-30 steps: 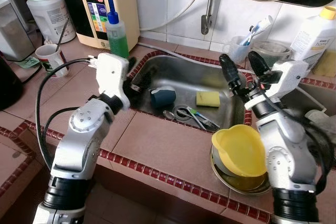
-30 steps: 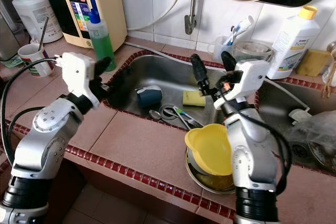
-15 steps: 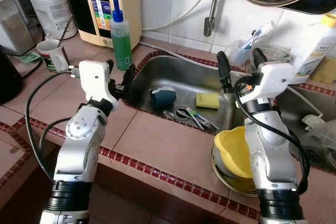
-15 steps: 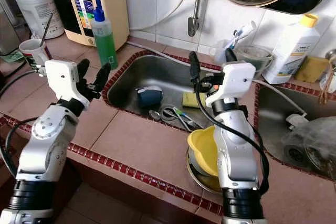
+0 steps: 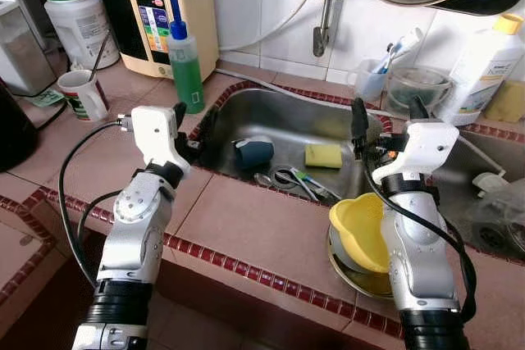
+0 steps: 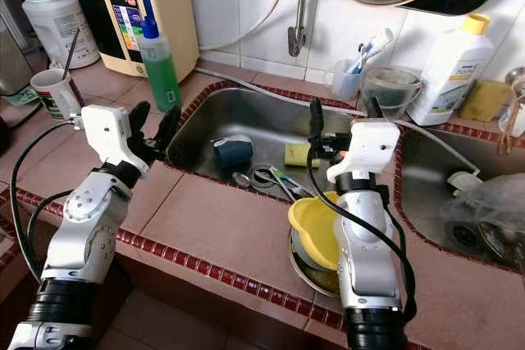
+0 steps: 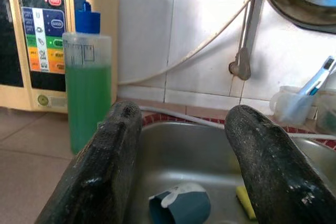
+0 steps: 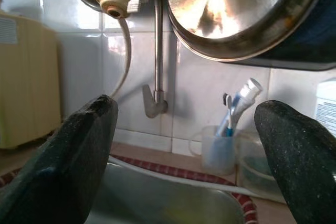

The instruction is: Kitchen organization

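- Two silver arms with rounded metallic segments and black ribbed bands near the base.
- White boxy wrist housings.
- Left gripper and right gripper: two long black fingers each.
- Black cables loop along both arms.

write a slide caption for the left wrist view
Open left tool facing a steel sink holding a blue cup, green soap bottle beside it.

White mug beside water purifier — faucet on tiles.
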Tool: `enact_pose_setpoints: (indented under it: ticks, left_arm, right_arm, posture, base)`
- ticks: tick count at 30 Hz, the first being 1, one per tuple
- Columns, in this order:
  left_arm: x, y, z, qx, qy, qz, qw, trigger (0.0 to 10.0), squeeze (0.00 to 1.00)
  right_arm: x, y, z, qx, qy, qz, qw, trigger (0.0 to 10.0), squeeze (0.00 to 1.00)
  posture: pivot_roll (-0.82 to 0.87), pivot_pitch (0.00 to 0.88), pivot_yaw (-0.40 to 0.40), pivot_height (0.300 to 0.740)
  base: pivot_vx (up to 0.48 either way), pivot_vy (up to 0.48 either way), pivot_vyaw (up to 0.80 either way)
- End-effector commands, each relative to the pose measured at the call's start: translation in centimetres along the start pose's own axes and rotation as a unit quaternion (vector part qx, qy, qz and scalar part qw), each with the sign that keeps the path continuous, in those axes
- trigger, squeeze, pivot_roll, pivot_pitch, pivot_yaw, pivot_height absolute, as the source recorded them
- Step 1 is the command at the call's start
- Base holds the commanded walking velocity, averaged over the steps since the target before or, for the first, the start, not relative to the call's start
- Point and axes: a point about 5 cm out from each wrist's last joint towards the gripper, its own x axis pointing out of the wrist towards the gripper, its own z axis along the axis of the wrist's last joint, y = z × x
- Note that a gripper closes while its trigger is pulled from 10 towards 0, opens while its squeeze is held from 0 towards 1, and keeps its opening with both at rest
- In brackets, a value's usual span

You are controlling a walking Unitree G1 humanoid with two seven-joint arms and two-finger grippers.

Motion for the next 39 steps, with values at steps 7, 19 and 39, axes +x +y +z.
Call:
enact_pose_setpoints:
  ticks: [7,19,39]
  left_arm:
    - [-0.1,0.0,0.3,-0.007,-0.030,0.014,0.999,10.0,0.00]
    - [-2.7,-0.8,-0.9,0.011,-0.024,0.025,0.999,10.0,0.00]
    - [-3.4,-1.5,-0.1,0.020,-0.024,0.002,1.000,10.0,0.00]
  right_arm:
    - [-0.7,-1.0,0.3,-0.026,-0.004,-0.004,1.000,10.0,0.00]
    - [-2.9,-0.6,-0.7,-0.029,0.015,0.010,0.999,10.0,0.00]
    - [-2.8,-0.4,-0.1,-0.029,0.006,0.018,0.999,10.0,0.00]
  posture:
    - [-0.02,0.000,0.009,0.740]
    - [0.01,0.000,-0.006,0.740]
    - [0.03,0.000,-0.008,0.740]
  base:
    - [0.000,0.000,0.00]
    - [0.000,0.000,0.00]
    - [0.000,-0.280,0.00]
